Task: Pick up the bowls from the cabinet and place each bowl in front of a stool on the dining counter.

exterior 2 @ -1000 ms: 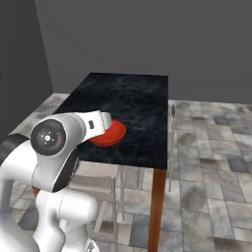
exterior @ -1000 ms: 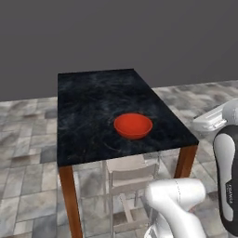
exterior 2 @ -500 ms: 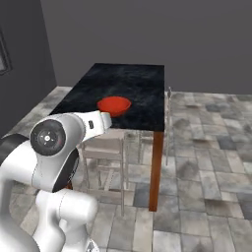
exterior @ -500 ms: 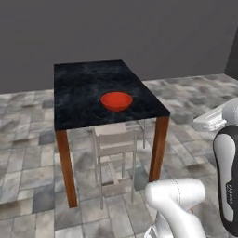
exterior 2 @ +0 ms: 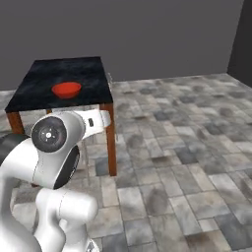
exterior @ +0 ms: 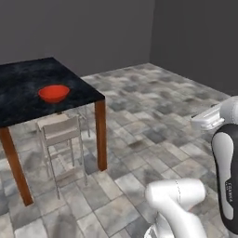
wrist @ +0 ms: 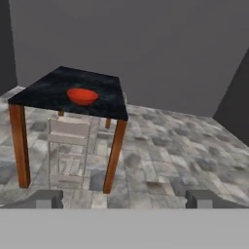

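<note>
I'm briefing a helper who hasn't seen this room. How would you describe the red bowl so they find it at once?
Look for the dining counter, the black marble-topped table on reddish-brown legs standing on the grey stone floor. The red bowl sits on that top near the edge, above a pale stool tucked underneath. It is plain glossy red, round, and the one bright spot on the dark top.

Home dining corner: marble-topped dining counter (exterior: 28,93), stool (exterior: 58,132), red bowl (exterior: 54,93), stone-tiled floor (exterior: 158,125).

One red bowl (exterior: 54,93), one dining counter (exterior: 28,79), two stools (exterior: 59,130).
</note>
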### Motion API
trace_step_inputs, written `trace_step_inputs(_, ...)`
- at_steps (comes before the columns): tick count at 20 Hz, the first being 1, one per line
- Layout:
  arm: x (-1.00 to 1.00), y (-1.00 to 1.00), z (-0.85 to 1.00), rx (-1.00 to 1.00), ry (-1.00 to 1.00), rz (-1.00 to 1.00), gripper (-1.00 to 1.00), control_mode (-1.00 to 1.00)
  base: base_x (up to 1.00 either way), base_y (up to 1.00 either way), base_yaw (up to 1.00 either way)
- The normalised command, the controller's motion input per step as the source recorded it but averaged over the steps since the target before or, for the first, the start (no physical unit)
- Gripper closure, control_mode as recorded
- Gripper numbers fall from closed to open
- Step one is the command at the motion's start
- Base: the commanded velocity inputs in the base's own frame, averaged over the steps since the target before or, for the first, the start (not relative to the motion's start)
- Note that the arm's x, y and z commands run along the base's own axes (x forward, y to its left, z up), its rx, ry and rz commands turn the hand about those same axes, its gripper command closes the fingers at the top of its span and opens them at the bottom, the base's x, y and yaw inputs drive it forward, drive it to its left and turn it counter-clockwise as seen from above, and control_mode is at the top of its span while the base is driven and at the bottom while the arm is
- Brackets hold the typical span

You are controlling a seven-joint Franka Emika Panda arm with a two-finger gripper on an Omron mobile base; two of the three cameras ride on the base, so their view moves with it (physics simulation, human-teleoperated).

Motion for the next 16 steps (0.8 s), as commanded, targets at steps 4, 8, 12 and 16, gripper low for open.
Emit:
trace_step_inputs(4,0.00,0.00,0.00,0.00,0.00,0.00,-1.00,1.00,-0.67,0.00,-0.73)
trace_step_inputs(8,0.00,0.00,0.00,0.00,0.00,0.00,-1.00,1.00,-0.71,0.00,-0.70)
trace_step_inputs(12,0.00,0.00,0.00,0.00,0.00,0.00,-1.00,1.00,-0.81,-0.07,-0.64)
trace_step_inputs(16,0.00,0.00,0.00,0.00,0.00,0.00,-1.00,1.00,-0.85,-0.48,-0.52)
